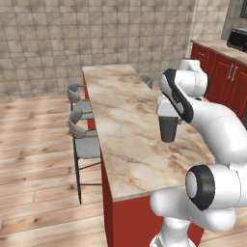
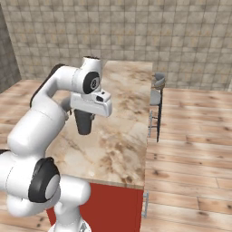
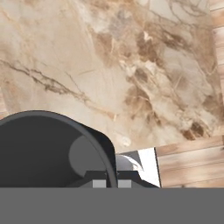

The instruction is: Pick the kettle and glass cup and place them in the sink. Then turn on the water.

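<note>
Holding the glass cup (image 1: pixel 169 129) aloft over the marble counter (image 1: pixel 123 120).
Your pincer (image 3: pixel 111 183) is clamped on its rim, one finger inside; glass is probably light, rigid, slippery, breakable; carry it upright.

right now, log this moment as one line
holding: cup | jaws: shut on cup rim | cup: lifted above counter | sink: not reached

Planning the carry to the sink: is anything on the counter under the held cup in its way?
Nothing visible: the gripper holds the glass cup above bare marble counter. The sink is not in view.
</note>
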Motion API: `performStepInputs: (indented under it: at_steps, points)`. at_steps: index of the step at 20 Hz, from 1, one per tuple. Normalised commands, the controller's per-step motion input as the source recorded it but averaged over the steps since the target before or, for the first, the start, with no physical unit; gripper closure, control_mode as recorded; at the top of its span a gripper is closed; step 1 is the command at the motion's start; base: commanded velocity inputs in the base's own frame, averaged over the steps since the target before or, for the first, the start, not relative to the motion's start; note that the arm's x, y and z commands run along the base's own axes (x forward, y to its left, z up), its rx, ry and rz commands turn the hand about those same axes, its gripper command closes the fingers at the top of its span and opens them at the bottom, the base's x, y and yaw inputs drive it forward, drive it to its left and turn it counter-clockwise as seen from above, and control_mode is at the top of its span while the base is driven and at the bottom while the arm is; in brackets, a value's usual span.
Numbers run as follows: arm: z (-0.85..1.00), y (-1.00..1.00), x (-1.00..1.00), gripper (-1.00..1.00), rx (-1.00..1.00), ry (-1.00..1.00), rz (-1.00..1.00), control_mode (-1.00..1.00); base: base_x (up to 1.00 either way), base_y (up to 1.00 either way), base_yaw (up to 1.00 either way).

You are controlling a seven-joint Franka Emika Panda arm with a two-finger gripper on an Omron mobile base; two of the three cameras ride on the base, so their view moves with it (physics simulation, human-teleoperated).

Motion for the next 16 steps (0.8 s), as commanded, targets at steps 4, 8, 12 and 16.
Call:
performStepInputs:
  at_steps: [4,8,12,16]
  points:
    - [0.0,0.21,-0.19,1.0,0.0,0.0,0.0,-1.0,0.0,0.0,0.0]
    - [0.0,0.04,-0.07,1.0,0.0,0.0,0.0,-1.0,0.0,0.0,0.0]
    - [0.0,0.01,-0.09,1.0,0.0,0.0,0.0,-1.0,0.0,0.0,0.0]
    - [0.0,0.0,0.0,1.0,0.0,0.0,0.0,1.0,-0.49,0.09,0.0]
